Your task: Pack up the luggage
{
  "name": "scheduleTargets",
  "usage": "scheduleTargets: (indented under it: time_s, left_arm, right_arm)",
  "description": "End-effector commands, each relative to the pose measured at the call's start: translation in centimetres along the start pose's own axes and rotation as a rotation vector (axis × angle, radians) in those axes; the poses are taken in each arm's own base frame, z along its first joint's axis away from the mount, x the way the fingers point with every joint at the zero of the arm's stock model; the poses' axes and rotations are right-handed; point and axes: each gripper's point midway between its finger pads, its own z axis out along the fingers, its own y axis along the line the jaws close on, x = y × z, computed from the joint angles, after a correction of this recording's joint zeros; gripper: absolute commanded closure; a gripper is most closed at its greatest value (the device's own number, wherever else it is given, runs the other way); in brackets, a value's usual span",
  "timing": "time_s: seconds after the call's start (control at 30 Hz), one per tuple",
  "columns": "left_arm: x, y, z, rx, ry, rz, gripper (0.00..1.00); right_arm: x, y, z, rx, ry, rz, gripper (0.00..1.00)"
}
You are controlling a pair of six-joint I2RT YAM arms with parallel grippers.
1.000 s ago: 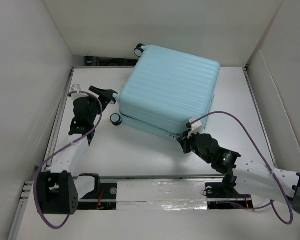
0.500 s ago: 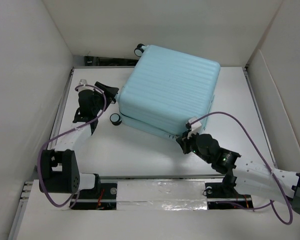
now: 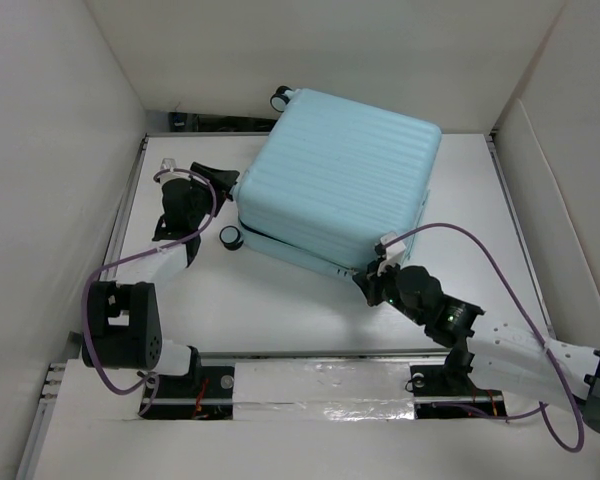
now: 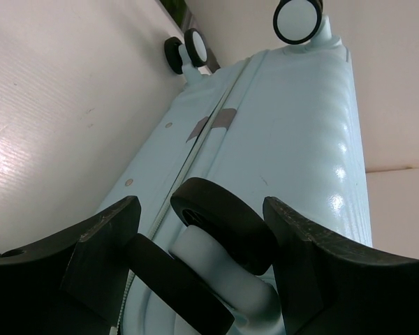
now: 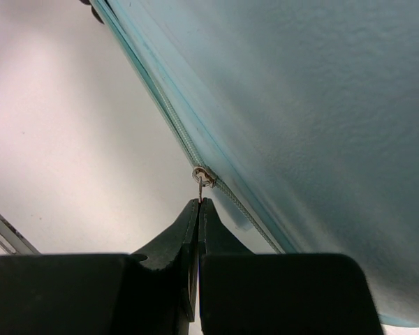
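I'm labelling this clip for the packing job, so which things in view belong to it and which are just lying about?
Belong: luggage, lid down; its zipper pull, pinched by the right gripper; its caster wheel, between the open fingers of the left gripper.
Just there: purple cable on the right arm; silvery strip along the near edge.

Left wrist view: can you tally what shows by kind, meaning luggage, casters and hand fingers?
Luggage: 1
Casters: 3
Left hand fingers: 2
Total: 6
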Motion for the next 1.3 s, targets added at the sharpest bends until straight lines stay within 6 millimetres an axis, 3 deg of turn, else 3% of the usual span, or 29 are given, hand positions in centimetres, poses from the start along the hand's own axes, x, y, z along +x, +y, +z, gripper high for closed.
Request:
scheduleTargets:
  time_s: [0.0, 0.2, 0.23, 0.3, 0.33, 0.37, 0.4, 0.43, 0.47, 0.5, 0.6, 0.67, 0.7, 0.73, 0.77, 0.8, 0.9, 0.93, 1.1, 1.13, 1.17, 1.27]
  left_arm:
    - [-1.7, -4.0, -1.1, 0.162, -0.104, 0.075, 1.00]
    - [2.0, -5.2, -5.2, 0.213, -0.136, 0.216, 1.00]
    - [4.5, -4.2, -5.9, 0.209, -0.091, 0.235, 1.00]
    - [5.8, -4.1, -7.4, 0.222, -0.094, 0.257, 1.00]
    - [6.8, -2.9, -7.9, 0.199, -0.083, 0.264, 1.00]
    - [8.8, -3.0, -8.6, 0.217, -0.038, 0.272, 1.00]
    - [9.6, -3.8, -9.7, 0.256, -0.025, 0.256, 1.00]
    - [10.9, -2.8, -10.3, 0.251, 0.001, 0.255, 1.00]
    - [13.0, -3.5, -11.3, 0.286, 0.054, 0.256, 1.00]
    - [13.9, -4.0, -12.1, 0.308, 0.076, 0.245, 1.00]
    - [16.8, -5.0, -14.1, 0.335, 0.136, 0.260, 1.00]
    - [17.2, -6.2, -15.0, 0.360, 0.129, 0.254, 1.00]
    - [17.5, -6.6, -15.5, 0.370, 0.134, 0.254, 1.00]
    - [17.8, -7.8, -16.1, 0.394, 0.140, 0.249, 1.00]
    - [17.9, -8.5, -16.7, 0.418, 0.146, 0.246, 1.00]
    - [18.1, -9.0, -17.0, 0.431, 0.154, 0.251, 1.00]
    - [18.7, -11.0, -18.6, 0.478, 0.186, 0.262, 1.00]
    - [19.1, -11.8, -19.4, 0.507, 0.208, 0.260, 1.00]
    - [20.3, -13.4, -21.4, 0.577, 0.300, 0.250, 1.00]
    - [20.5, -14.0, -21.8, 0.595, 0.325, 0.246, 1.00]
    - [20.7, -14.1, -22.1, 0.602, 0.340, 0.241, 1.00]
    - [21.6, -15.3, -23.4, 0.672, 0.416, 0.167, 1.00]
  right_arm:
    - [-5.5, 3.2, -0.8, -0.147, -0.168, 0.045, 1.00]
    - [-7.4, 0.6, -1.3, -0.086, -0.192, 0.026, 1.00]
    - [-7.9, -0.5, -1.6, -0.058, -0.205, 0.023, 1.00]
    - [-8.4, -1.0, -1.9, -0.059, -0.211, 0.023, 1.00]
    - [-8.5, -1.8, -1.9, -0.038, -0.205, 0.026, 1.00]
    - [-8.4, -2.0, -1.9, -0.033, -0.199, 0.024, 1.00]
    - [-8.1, -2.1, -1.8, -0.032, -0.189, 0.025, 1.00]
    - [-7.8, -2.2, -1.7, -0.029, -0.184, 0.025, 1.00]
    - [-7.4, -2.1, -1.3, -0.033, -0.173, 0.028, 1.00]
    - [-7.1, -2.0, -1.0, -0.040, -0.167, 0.033, 1.00]
    - [-5.5, 1.7, 0.6, -0.195, -0.117, 0.053, 1.00]
    - [-6.6, 4.5, 1.3, -0.262, -0.150, 0.057, 1.00]
    - [-5.3, 6.9, 1.9, -0.310, -0.103, 0.040, 1.00]
    - [-5.3, 8.1, 2.2, -0.328, -0.095, 0.030, 1.00]
    - [-6.6, 9.5, 2.3, -0.348, -0.114, 0.022, 1.00]
    - [-5.7, 11.4, 2.8, -0.390, -0.089, 0.008, 1.00]
    - [-6.6, 14.5, 3.0, -0.479, -0.111, 0.004, 1.00]
    - [-5.6, 15.3, 3.5, -0.496, -0.085, -0.001, 1.00]
    - [-4.7, 17.9, 5.3, -0.548, -0.081, -0.005, 1.00]
    - [-5.6, 18.4, 5.8, -0.562, -0.124, 0.004, 1.00]
    - [-4.6, 18.6, 6.8, -0.558, -0.102, 0.022, 1.00]
    - [-5.2, 18.9, 7.7, -0.555, -0.161, 0.079, 1.00]
